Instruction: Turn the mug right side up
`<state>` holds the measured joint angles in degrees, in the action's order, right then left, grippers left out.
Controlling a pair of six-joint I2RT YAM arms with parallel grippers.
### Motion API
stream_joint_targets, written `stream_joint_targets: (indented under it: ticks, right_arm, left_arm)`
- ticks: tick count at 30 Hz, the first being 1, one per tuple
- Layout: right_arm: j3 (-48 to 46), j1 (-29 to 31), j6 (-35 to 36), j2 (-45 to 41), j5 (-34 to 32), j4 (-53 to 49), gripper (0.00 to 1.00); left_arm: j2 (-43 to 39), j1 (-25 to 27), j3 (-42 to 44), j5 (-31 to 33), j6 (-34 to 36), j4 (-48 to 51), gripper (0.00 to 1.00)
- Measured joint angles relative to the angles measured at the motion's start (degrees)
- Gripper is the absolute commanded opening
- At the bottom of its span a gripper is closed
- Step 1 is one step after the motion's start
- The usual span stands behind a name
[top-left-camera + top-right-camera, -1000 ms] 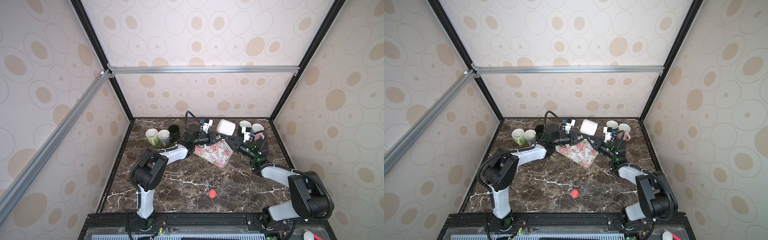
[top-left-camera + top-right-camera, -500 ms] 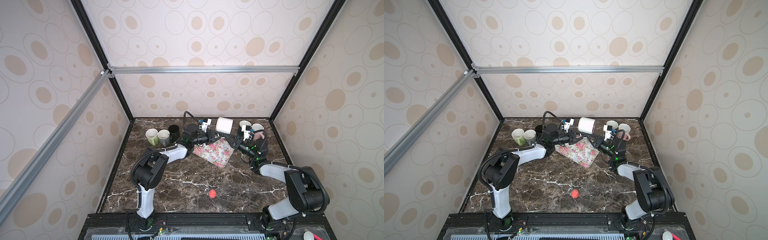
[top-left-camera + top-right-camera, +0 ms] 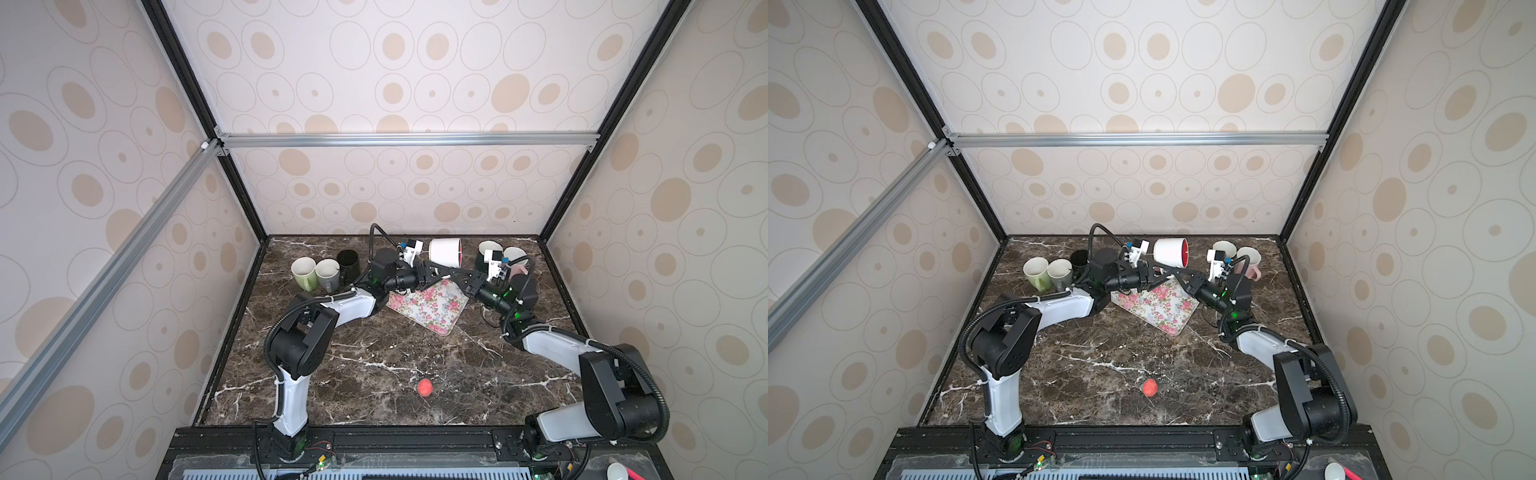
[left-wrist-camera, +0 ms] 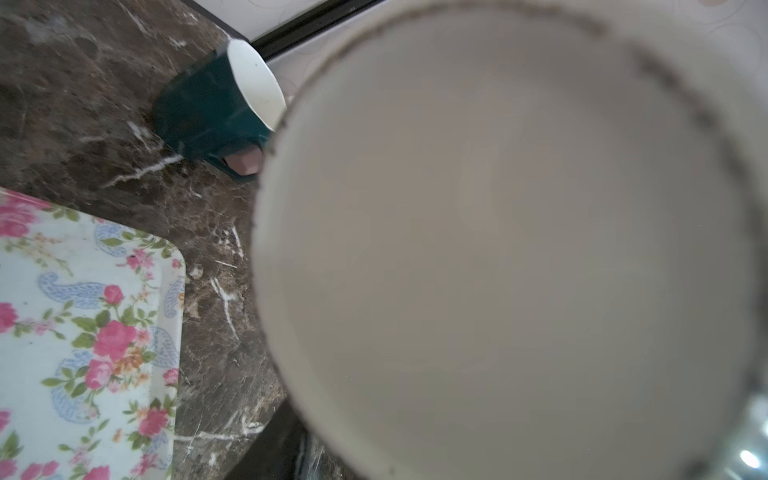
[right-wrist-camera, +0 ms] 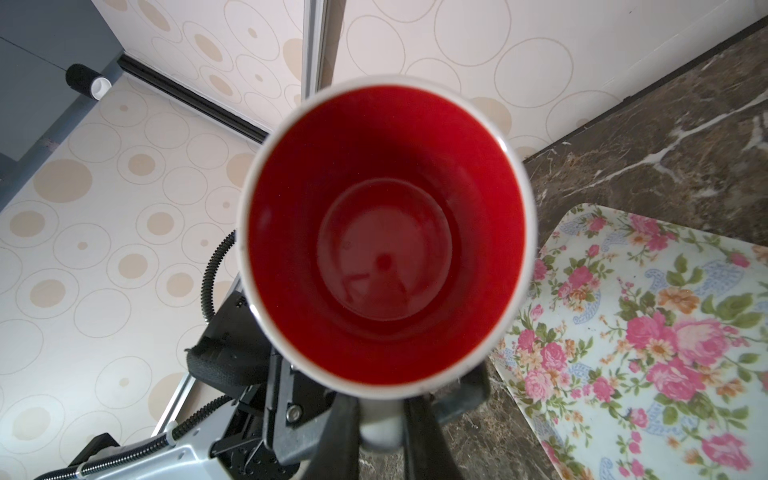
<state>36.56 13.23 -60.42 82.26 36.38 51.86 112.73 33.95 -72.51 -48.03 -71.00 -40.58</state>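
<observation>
across left wrist view — mug (image 4: 498,249) blurred, cropped

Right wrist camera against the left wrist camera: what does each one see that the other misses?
Only the right wrist view looks into the mug, red inside, with the right gripper clamped on its handle. Only the left wrist view shows that mug's pale underside and a dark green mug on the table. Both show the floral tray and the marble table.

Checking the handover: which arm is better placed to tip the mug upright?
Probably the right: the right gripper pinches the white mug by its handle, mug sideways in the air; the left gripper only faces its base.
</observation>
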Motion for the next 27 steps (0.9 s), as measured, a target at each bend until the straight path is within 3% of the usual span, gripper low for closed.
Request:
stream_joint_targets:
  ticks: [3,16,27]
  right_arm:
    - [0.1,0.0,0.4,-0.1,-0.6,0.0,0.0]
    - [0.2,0.7,-0.1,3.5,-1.8,-1.9,0.0]
    - [-0.1,0.8,1.2,5.8,-4.3,-12.3,0.0]
  left_arm:
    - [0.0,0.0,0.0,1.2,0.6,1.9,0.97]
    - [-1.5,-0.7,4.0,6.8,4.2,7.2,0.98]
    - [-9.2,-1.8,3.9,11.1,12.0,14.6,0.98]
